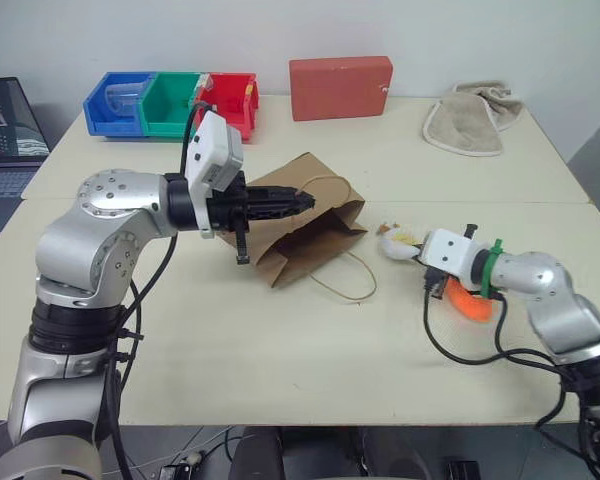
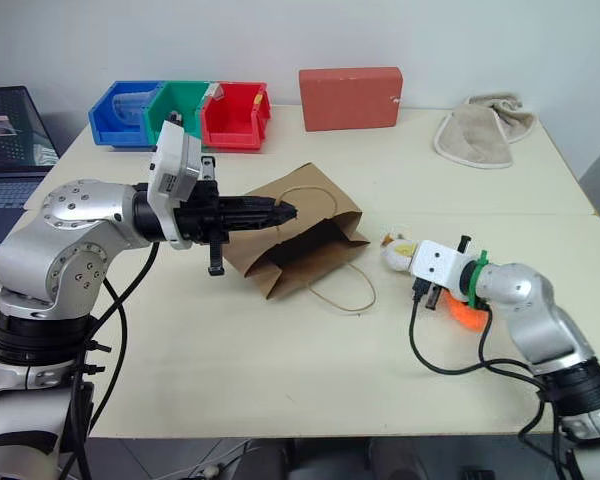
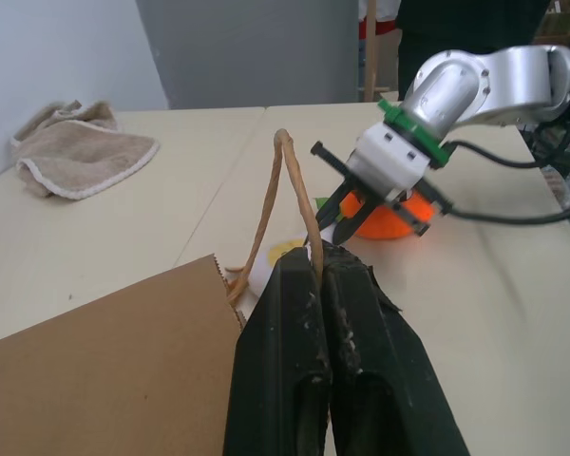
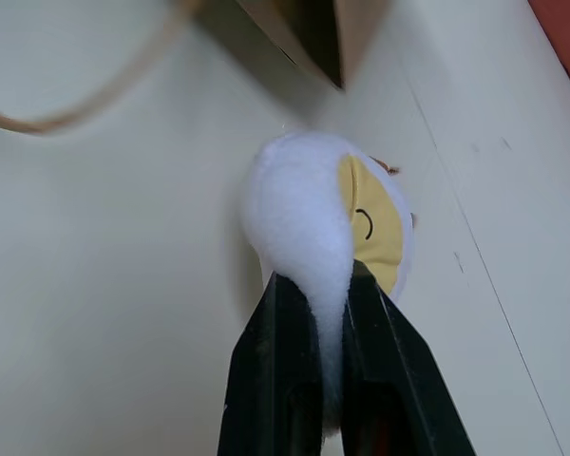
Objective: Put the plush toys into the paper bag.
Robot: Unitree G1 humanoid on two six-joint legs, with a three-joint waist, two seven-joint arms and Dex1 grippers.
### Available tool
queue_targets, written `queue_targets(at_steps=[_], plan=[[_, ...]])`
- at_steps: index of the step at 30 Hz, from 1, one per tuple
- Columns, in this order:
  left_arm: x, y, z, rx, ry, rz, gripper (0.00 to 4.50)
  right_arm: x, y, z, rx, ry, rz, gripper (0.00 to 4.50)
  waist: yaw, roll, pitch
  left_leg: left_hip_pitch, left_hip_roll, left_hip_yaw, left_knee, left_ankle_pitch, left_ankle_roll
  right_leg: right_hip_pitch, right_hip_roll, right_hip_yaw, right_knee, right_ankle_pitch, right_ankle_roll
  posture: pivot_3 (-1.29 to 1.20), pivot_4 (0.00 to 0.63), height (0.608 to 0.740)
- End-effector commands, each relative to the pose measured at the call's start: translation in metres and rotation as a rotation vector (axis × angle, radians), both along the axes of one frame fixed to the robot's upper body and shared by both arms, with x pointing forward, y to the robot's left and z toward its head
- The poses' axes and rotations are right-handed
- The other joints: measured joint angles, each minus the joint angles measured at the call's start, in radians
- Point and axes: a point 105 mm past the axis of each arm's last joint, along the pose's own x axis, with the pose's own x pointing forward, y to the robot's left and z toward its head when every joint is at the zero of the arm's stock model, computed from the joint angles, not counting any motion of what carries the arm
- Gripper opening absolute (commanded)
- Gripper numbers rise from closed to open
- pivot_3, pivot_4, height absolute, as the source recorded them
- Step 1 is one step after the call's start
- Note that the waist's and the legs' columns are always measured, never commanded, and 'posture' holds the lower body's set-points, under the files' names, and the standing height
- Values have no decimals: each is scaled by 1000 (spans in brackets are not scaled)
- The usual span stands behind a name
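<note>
The white egg toy [image 4: 304, 218] is soft and round, with a yellow middle and a small curved line drawn on it. It is pinched at its edge by the right hand [image 4: 332, 304], whose two black fingers are pressed onto the fluff. The toy lies on the pale surface [image 1: 280, 370], just beside the open end of the paper bag [image 1: 305, 235]. The orange carrot toy [image 1: 470, 300] lies under the right arm — only part of it can be seen.

The brown paper bag is lying on its side with its dark mouth turned toward the egg toy. What is inside cannot be seen. One thin loop handle [image 3: 290, 204] is held up by the left hand [image 3: 321, 271], whose fingers are pressed together on it. The other handle [image 1: 348, 285] rests flat on the surface.

At the far edge three bins are lined up — blue [image 1: 118, 105], green [image 1: 170, 103] and red [image 1: 230, 100]. Something clear sits in the blue bin. A red block [image 1: 340, 87] and a beige towel [image 1: 472, 120] are set nearby.
</note>
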Motion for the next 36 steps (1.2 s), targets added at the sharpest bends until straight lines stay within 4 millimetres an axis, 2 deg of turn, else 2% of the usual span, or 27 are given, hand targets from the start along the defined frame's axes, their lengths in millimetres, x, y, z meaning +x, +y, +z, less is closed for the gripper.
queue_targets(at_steps=[1, 4, 6, 8, 10, 12, 19, 24, 27, 36], plan=[[-8, 0, 11, -10, -35, -22, 0, -35, 27, 32, 53, 55, 200, 40, -1, 0, 0, 0, 0, 0, 0, 0, 0, 0, 0, 0, 0, 0, 0, 0, 150, 740], [-9, -1, 10, -8, -31, -32, 0, -45, 39, 38, 89, 88, 251, 40, -3, 0, 0, 0, 0, 0, 0, 0, 0, 0, 0, 0, 0, 0, 0, 0, 150, 740], [-11, -3, 9, -4, -23, -51, 0, -47, 62, 44, 212, 92, 293, 40, -4, -1, 0, 0, 0, 0, 1, 0, 0, 1, 0, 0, 0, 0, 0, 0, 150, 740], [-12, -5, 8, -1, -19, -63, 0, -38, 76, 40, 221, 57, 300, 40, -6, 0, 0, 1, 0, 0, 2, 0, 0, 1, 0, 0, 0, 0, 0, 0, 150, 740], [-14, -6, 8, -2, -17, -72, 0, -15, 88, 34, 235, 6, 238, 40, -5, -1, 0, 1, 0, 0, 2, 0, 0, 1, 0, 0, 1, 0, 0, 0, 150, 740], [-15, -7, 9, -4, -17, -75, 0, -1, 99, 30, 236, -22, 208, 40, -5, -1, 0, 1, 0, 0, 3, 0, 0, 1, 0, 0, 1, 0, 0, 0, 150, 740], [-17, -8, 8, -7, -11, -78, 0, 21, 141, 16, 232, -52, 199, 40, -3, -1, 0, 0, 0, -1, 0, 0, 0, -1, 0, -1, 1, 0, 0, 0, 150, 740], [-17, -10, 8, -17, -7, -83, 0, 34, 168, 28, 405, -47, 101, 40, -4, -1, 0, 0, 1, -1, 0, 2, -3, -1, 0, -1, 2, 0, 0, 0, 150, 740], [-17, -10, 8, -19, -7, -80, 0, 37, 169, 28, 428, -52, 66, 839, -3, -1, 0, 0, 1, -1, 0, 2, -4, -1, 0, -2, 3, 0, 0, 0, 150, 740], [-14, -10, 7, -27, -6, -71, 0, 24, 160, 20, 375, -34, 93, 4188, -1, -1, 0, 0, 0, -2, 0, 1, -1, -1, 0, -2, 2, 0, 0, 0, 150, 740]])
